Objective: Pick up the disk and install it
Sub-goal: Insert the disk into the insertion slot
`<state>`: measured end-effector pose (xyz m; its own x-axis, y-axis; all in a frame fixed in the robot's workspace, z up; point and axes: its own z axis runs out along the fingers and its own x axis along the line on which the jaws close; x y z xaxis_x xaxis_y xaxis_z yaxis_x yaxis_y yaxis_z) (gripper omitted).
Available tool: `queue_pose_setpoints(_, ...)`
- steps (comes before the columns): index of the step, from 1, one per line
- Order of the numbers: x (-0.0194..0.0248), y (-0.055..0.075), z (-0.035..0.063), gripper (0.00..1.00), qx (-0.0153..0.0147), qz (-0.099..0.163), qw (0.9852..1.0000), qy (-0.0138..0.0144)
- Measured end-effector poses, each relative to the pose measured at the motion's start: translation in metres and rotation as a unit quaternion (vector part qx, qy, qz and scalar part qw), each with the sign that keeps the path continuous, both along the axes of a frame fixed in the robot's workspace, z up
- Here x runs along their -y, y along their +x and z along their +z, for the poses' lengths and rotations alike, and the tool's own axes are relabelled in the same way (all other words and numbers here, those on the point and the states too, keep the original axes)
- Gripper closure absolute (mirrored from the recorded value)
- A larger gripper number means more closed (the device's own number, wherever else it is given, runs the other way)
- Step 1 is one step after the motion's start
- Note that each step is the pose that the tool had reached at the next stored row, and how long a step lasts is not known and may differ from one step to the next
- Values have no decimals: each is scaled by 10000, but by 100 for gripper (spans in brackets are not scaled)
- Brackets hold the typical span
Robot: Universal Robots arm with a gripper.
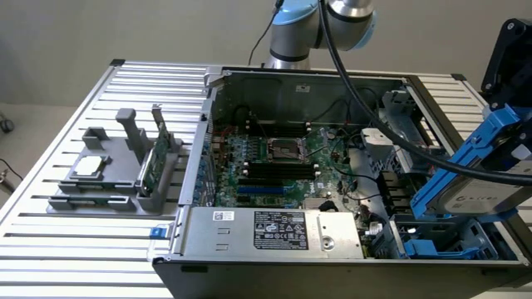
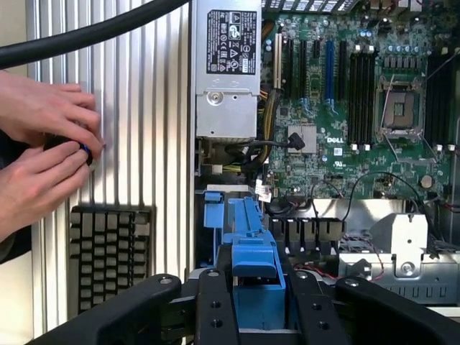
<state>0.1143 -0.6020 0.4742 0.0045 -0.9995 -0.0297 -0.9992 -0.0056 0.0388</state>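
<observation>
The gripper (image 2: 251, 302) is clenched on the disk (image 1: 480, 194), with its jaws bearing on opposite sides of the blue carrier (image 2: 253, 264) that frames the drive. The disk hangs below the gripper, clear of all surfaces and tilted, with its labelled silver face turned outward in the exterior view. It sits above the open computer case (image 1: 208, 124), over the corner holding the drive bay (image 1: 437, 248), which lies directly beneath the gripper. The power supply (image 2: 225, 65) and motherboard (image 2: 345, 108) lie beyond the gripper, further inside the case. Expect the drive to be rigid, fairly dense for its size and sensitive to shock. The plastic carrier is likely to flex slightly, and its smooth sides could slip under a light grip. Taking hold across the carrier rails, as seen here, keeps pressure off the drive body and label. The arm (image 1: 291, 31) rises from the far side of the case and reaches over it, with the wrist angled downward and a black cable (image 1: 374, 118) trailing to it. A person's hands (image 2: 43, 144) work on the table (image 2: 144, 108) off to one side of the gripper, well apart from it and near a keyboard (image 2: 108, 251).
</observation>
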Motion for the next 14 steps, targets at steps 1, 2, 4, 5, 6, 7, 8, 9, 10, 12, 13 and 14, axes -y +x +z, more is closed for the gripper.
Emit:
queue_pose_setpoints(1,0,0,-20,67,0,3,10000,0)
queue_pose_setpoints(2,0,-1,-37,67,0,6,10000,-1)
queue_pose_setpoints(4,0,-1,-72,67,0,9,10000,-1)
queue_pose_setpoints(5,0,-1,-90,67,0,10,10000,-1)
queue_pose_setpoints(6,-1,-1,-108,67,0,12,10000,-1)
queue_pose_setpoints(7,-1,-1,-126,67,0,14,10000,-2)
queue_pose_setpoints(8,-1,-1,-144,67,0,17,10000,-2)
queue_pose_setpoints(9,-1,-1,-162,67,0,20,10000,-2)
queue_pose_setpoints(10,0,-1,-181,67,0,23,10000,0)
queue_pose_setpoints(12,-1,-1,-218,67,0,26,10000,-1)
queue_pose_setpoints(13,0,-1,-237,67,0,28,10000,0)
queue_pose_setpoints(14,-1,-1,-254,67,0,28,10000,-1)
